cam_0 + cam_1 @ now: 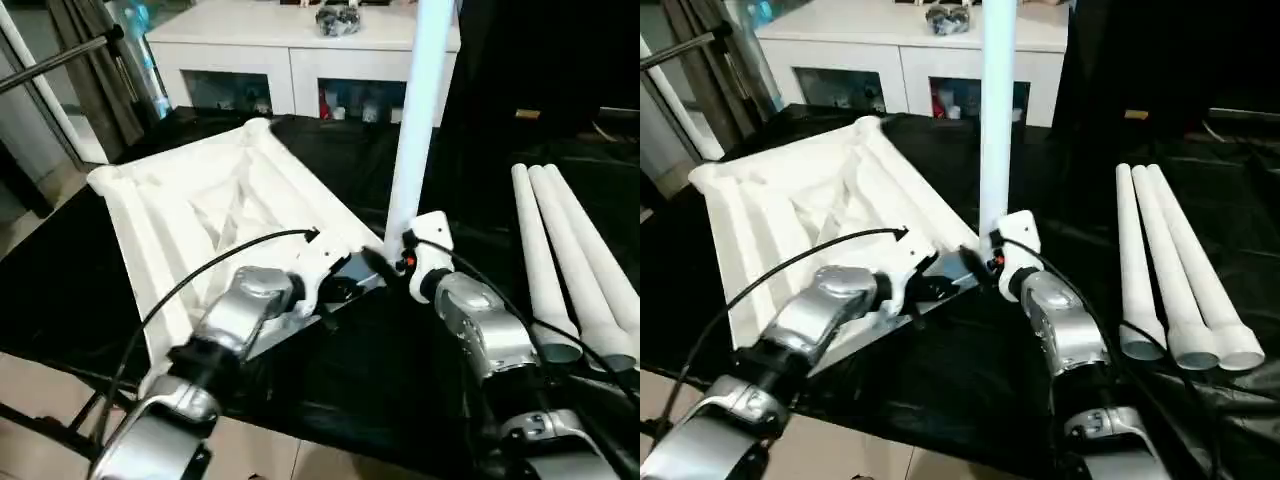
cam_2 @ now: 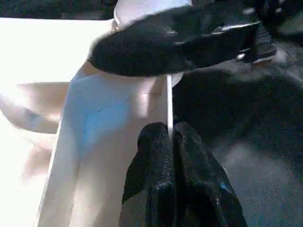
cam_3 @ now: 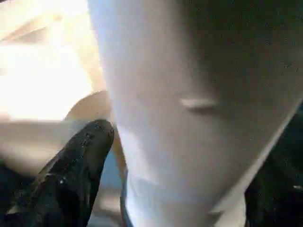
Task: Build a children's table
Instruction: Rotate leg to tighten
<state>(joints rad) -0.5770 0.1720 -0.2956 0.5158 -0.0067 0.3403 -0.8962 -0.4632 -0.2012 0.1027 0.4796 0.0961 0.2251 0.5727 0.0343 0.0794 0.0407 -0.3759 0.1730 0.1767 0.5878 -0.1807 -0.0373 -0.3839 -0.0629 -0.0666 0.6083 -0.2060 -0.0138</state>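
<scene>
White ribbed plastic rectangular tabletop (image 1: pixel 210 215) lies underside-up on black-covered desk (image 1: pixel 400 370). Left gripper (image 2: pixel 169 135) jaws pinch its thin rim; right gripper (image 1: pixel 385 262) jaws open around upright smooth white tapered tube leg (image 1: pixel 418 120) at near corner socket. Three more tube legs (image 1: pixel 1170 265) lie right.

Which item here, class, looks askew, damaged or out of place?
Nothing looks damaged or spilled. The tabletop lies underside up and skewed on the black surface, as assembly requires. One leg stands upright at its near corner, the right hand open around it; three legs lie neatly side by side.
</scene>
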